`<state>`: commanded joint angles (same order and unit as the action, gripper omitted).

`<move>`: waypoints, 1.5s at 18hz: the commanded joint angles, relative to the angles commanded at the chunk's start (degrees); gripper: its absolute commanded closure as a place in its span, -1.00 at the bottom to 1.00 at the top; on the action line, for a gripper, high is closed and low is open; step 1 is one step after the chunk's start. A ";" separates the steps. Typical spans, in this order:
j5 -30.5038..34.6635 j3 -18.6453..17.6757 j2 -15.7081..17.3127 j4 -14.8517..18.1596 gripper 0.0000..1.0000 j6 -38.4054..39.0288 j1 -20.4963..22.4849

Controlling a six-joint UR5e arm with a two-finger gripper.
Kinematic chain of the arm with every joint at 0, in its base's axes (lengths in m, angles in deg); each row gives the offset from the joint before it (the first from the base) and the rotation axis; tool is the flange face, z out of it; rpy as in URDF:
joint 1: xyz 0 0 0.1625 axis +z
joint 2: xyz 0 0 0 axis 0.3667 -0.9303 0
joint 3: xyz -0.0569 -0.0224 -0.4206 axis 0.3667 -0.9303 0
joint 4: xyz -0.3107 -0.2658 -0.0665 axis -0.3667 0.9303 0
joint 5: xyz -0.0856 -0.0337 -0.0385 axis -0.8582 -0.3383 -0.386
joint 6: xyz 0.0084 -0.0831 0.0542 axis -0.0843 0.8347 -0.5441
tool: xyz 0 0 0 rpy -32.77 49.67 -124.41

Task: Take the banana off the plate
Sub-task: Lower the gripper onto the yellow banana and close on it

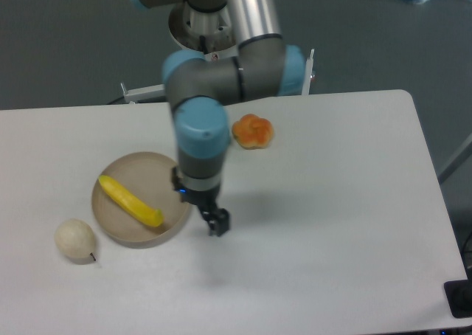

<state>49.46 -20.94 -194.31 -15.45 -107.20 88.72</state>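
A bright yellow banana (131, 201) lies diagonally across the round beige plate (140, 161) at the left of the white table. Its lower end points toward the plate's front right. My gripper (198, 202) hangs under the blue wrist, over the plate's right rim and just right of the banana's lower end. Its dark fingers (218, 222) stand apart with nothing between them, so it is open. The wrist hides little of the gripper from this camera.
A pale cream pear (75, 240) sits just front-left of the plate. An orange lobed fruit (253, 130) lies behind and to the right of the arm. The arm's base post (210, 32) stands at the table's back edge.
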 joint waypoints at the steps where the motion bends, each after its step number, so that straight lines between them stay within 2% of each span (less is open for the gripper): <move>1: 0.09 -0.09 0.00 -0.09 -1.00 1.16 -0.54; 5: 0.26 -0.09 -1.40 -0.44 -0.99 1.26 -0.98; 8: 0.70 -0.61 -3.08 -3.86 -0.76 1.26 -1.07; 14: 1.32 -2.11 -2.82 -3.87 -0.47 1.26 -1.16; 15: 1.32 -2.11 -2.82 -3.78 -0.35 1.26 -1.16; 18: 1.32 -2.02 -2.73 -3.87 0.33 1.08 -1.16; 21: 1.23 -1.58 -2.47 -3.87 0.85 0.99 -1.16; 24: 1.23 -0.62 -2.20 -3.78 1.00 0.82 -1.07; 27: 1.14 0.44 -1.50 -2.99 1.00 0.82 -0.98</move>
<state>50.60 -20.50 -195.81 -18.45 -106.39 87.73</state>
